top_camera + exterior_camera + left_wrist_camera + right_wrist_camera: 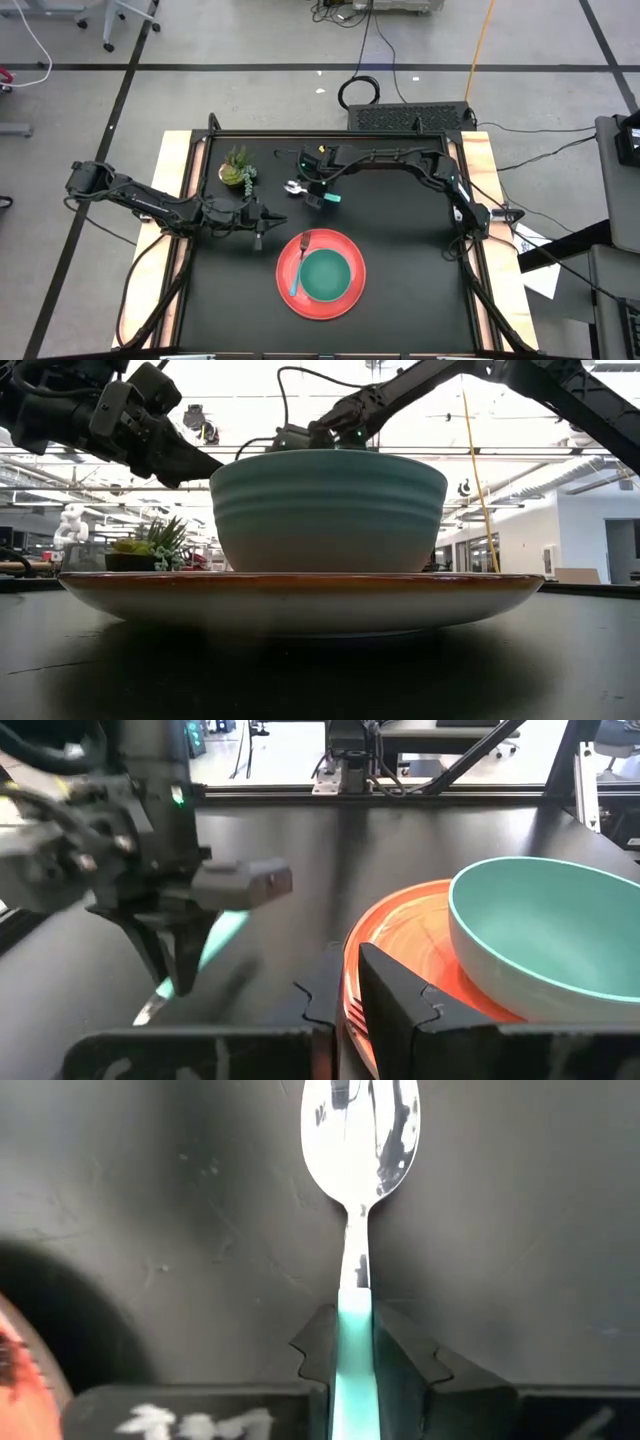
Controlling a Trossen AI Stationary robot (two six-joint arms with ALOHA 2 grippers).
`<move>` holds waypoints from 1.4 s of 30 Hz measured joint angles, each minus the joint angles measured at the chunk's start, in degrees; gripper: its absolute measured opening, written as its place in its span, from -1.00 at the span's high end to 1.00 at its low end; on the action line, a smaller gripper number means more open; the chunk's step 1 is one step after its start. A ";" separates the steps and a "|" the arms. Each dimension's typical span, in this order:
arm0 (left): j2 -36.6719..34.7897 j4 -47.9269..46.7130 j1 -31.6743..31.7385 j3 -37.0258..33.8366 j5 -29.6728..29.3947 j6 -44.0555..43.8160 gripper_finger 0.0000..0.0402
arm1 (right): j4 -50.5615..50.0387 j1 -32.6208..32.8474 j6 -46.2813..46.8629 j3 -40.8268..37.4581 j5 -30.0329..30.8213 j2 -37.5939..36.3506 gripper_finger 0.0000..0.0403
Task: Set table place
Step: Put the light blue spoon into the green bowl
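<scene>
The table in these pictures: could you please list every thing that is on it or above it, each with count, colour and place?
table: one, matte black top with light wooden side strips.
plate: one, red, near the table's middle front.
bowl: one, teal-green, standing on the plate.
fork: one, light-blue handle, lying on the plate beside the bowl.
spoon: one, silver bowl and light-blue handle, behind the plate, its handle between the right gripper's fingers.
potted plant: one, green, at the back left of the table.
left gripper: one, dark, shut, left of the plate, holding nothing.
right gripper: one, dark, shut on the spoon handle.
</scene>
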 joint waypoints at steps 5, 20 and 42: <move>0.00 -0.36 0.02 0.00 0.00 0.50 0.80 | -3.40 0.00 -1.87 3.06 0.08 -1.02 0.83; -0.02 -2.43 0.02 0.00 -1.08 1.60 0.80 | -11.22 1.25 -4.64 3.40 0.15 -12.99 0.83; -0.02 -2.21 0.04 0.00 -1.31 1.65 0.80 | -19.19 16.13 -0.59 -5.86 9.39 -24.38 0.83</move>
